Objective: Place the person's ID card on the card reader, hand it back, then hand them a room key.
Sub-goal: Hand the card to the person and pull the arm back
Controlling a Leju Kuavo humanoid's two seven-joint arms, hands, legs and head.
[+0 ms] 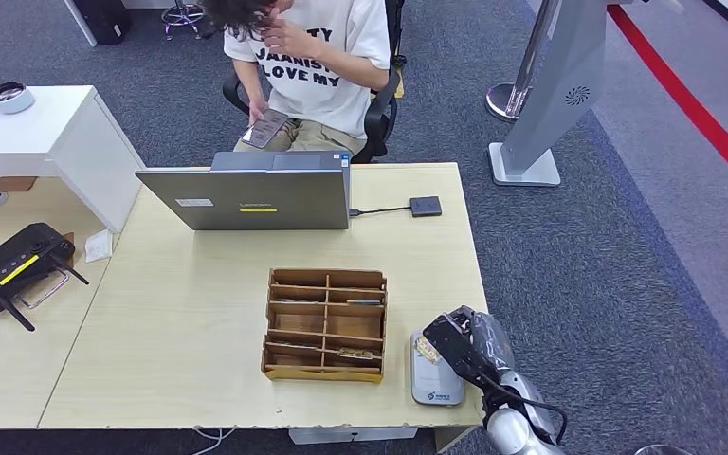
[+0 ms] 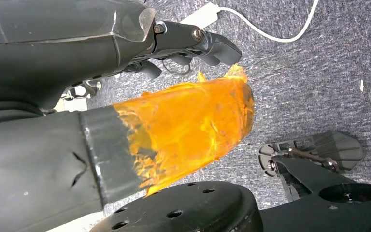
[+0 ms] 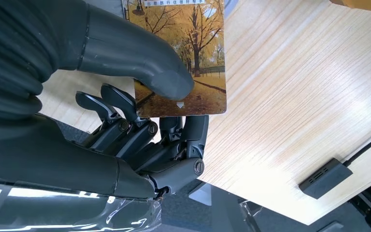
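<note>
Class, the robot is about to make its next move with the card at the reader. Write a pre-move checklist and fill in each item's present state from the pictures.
1. Card gripped by the right hand, thumb on its face: ok.
2. Right hand over the card reader at the table's near edge: ok.
3. Card lying flat on the reader: not ok, held above it.
4. Wooden organizer beside the reader, apart from the hand: ok.
5. Person ready to receive: not ok, looking at a phone.
6. Left hand holds nothing: ok.

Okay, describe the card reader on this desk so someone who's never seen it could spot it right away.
On the pale wooden desk, look right of the brown wooden divided organizer box, at the near edge. The card reader is the flat grey pad under the robot's right hand; unlike the box, it has no compartments.
</note>
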